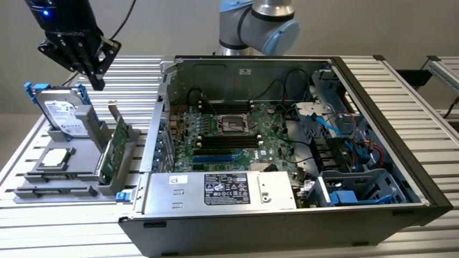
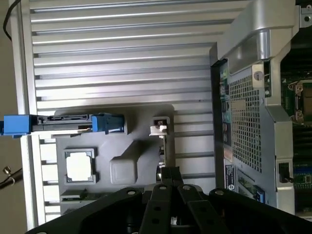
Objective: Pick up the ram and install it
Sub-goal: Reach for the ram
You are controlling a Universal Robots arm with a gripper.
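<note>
My gripper [image 1: 97,84] hangs high above the far end of the grey holder [image 1: 44,191], its fingers pressed together with nothing between them. In the wrist view the gripper [image 2: 168,172] is over the upright green expansion card [image 2: 163,146], near the card's metal bracket. I cannot pick out the ram with certainty. A thin dark strip [image 2: 77,197] stands on edge in a holder slot beside the square silver processor [image 2: 79,165]. The black memory slots [image 1: 229,141] lie on the motherboard [image 1: 276,142] inside the open computer case [image 1: 391,115].
On the holder stand a hard drive [image 1: 63,110] with blue rails, the processor [image 1: 56,157] and the expansion card [image 1: 115,148]. The case wall [image 1: 159,123] rises next to the holder. A power supply [image 1: 222,189] and cables fill the case's near side. The table [image 1: 136,70] is ribbed metal.
</note>
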